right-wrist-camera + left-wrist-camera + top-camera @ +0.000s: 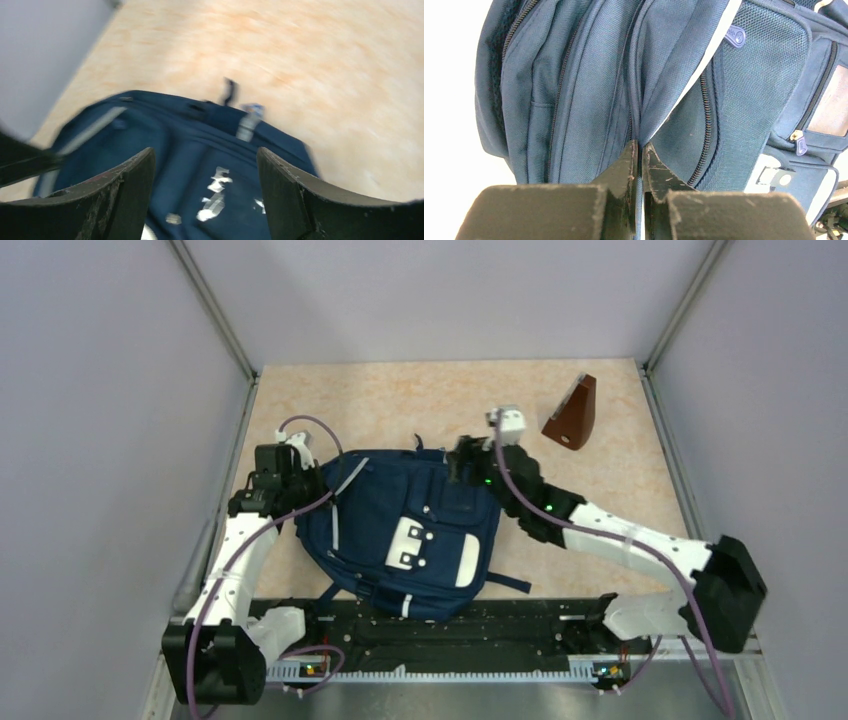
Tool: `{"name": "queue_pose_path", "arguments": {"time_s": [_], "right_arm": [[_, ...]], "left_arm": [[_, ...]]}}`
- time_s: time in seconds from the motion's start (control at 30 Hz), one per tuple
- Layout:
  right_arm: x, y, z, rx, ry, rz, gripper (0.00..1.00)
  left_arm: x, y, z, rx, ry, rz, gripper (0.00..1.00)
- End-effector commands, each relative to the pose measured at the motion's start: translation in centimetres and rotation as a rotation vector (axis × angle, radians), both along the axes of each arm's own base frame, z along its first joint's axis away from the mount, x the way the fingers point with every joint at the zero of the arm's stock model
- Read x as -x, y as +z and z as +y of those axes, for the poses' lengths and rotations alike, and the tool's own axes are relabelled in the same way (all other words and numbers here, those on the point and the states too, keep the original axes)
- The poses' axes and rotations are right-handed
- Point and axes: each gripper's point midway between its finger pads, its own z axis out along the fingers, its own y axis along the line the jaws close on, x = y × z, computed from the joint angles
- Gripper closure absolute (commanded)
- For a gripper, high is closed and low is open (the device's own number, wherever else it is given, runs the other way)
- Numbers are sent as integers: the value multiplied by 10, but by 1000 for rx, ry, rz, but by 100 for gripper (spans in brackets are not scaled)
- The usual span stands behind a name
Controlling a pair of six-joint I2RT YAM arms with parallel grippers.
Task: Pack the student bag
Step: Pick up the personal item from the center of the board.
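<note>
The student bag (pixel 405 530), navy blue with white pocket patches and grey-white trim, lies flat in the middle of the table. My left gripper (pixel 300 480) is at the bag's left edge. In the left wrist view it (pixel 640 145) is shut on a fold of the bag's blue fabric (pixel 644 75) beside a zipper. My right gripper (pixel 465 462) hovers over the bag's far right corner. In the right wrist view it (pixel 205 162) is open and empty, with the bag (pixel 200 150) beneath and blurred.
A brown wedge-shaped object (pixel 572 413) stands on the beige table at the far right. Grey walls enclose the table on the left, the far side and the right. A black rail (pixel 450 630) runs along the near edge, under the bag's bottom.
</note>
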Motion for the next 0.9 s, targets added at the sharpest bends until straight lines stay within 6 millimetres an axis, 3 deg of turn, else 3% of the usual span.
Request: {"name": "queue_pose_path", "arguments": {"time_s": [0.0,0.13,0.27,0.37,0.5,0.73,0.87], "right_arm": [[-14,-49,-91,-125,-209,168,27],[-15,-87,-146,-215,-362,266,26],[-15,-120,-167,-343,-448,369,28],[-15,-145,-172,-425,-511,464,32],[-16,-162,-175,-506,-597,534,37],[-14,-184,-174,-667,-685,609,44],[-15,-193,-176,-706,-713,614,53]], "left_arm": [[-4,10,8,-55,2,-47,100],[-3,8,8,-56,-1,-45,100],[-2,7,9,-61,4,-40,100],[-1,8,10,-65,7,-46,100],[0,8,11,-67,9,-51,100],[1,12,11,-67,10,-66,100],[1,14,9,-58,3,-71,100]]}}
